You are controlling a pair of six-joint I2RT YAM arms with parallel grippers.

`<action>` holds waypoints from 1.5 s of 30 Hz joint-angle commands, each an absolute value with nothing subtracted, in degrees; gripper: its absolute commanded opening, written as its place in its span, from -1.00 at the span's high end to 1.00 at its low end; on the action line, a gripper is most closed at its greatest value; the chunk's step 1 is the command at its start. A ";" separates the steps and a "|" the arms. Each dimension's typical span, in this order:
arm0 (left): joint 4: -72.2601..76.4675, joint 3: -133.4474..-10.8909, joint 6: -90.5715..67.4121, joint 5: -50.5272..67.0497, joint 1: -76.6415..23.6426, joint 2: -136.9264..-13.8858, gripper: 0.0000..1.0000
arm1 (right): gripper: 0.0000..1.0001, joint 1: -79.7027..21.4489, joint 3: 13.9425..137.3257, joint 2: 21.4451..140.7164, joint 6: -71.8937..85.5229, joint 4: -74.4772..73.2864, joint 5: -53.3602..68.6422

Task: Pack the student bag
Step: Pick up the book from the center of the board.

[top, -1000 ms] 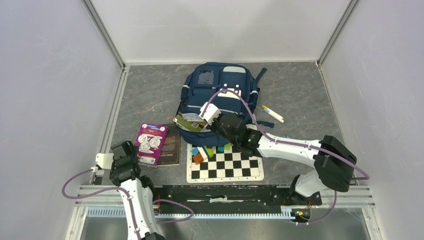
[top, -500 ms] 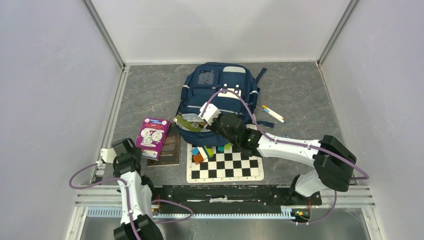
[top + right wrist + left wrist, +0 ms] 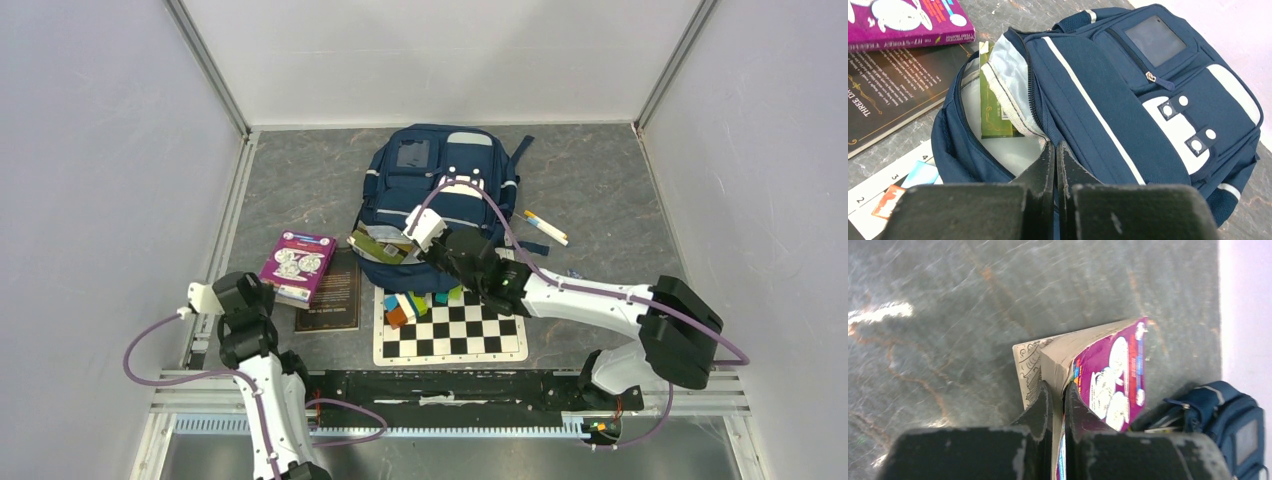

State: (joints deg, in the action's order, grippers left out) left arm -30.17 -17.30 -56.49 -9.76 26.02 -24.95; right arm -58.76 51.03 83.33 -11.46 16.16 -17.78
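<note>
Grey marbled tabletop is carrying a large navy blue fabric student bag at upper centre, its mouth gaping, as the right gripper is pinching the opening's edge. At lower left, the left gripper is clamping a purple paperback book.

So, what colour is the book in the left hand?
The book is purple with white pictures; best in left wrist view.

Seven countable things and one cluster of blocks are showing.
One student bag, three books (purple book, dark book, green book inside the bag), one chessboard, two markers; coloured blocks are overlapping, uncountable.
</note>
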 commanded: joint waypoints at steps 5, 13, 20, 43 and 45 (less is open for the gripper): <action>-19.83 -29.56 -47.17 0.40 26.10 -24.17 0.96 | 1.00 -58.45 42.67 76.58 -8.60 18.32 -21.75; -11.56 -35.13 -44.66 10.95 25.08 -25.19 0.96 | 0.56 -58.43 40.23 76.82 -6.23 15.77 -21.99; -14.22 -44.66 -44.23 15.27 23.73 -30.04 0.96 | -0.75 -58.45 41.31 71.89 -6.20 14.90 -18.09; -21.76 -52.47 -57.27 30.83 20.90 -36.43 0.96 | -0.96 -69.20 38.83 81.31 -47.58 53.62 -4.66; -21.76 -52.54 -57.64 31.36 20.54 -36.43 0.96 | -0.96 -69.81 40.69 84.41 -49.12 55.50 -5.91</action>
State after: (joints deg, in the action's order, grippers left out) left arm -26.59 -50.22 -53.36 27.51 21.32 -36.97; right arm -68.77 35.24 80.31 -42.06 48.07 -3.97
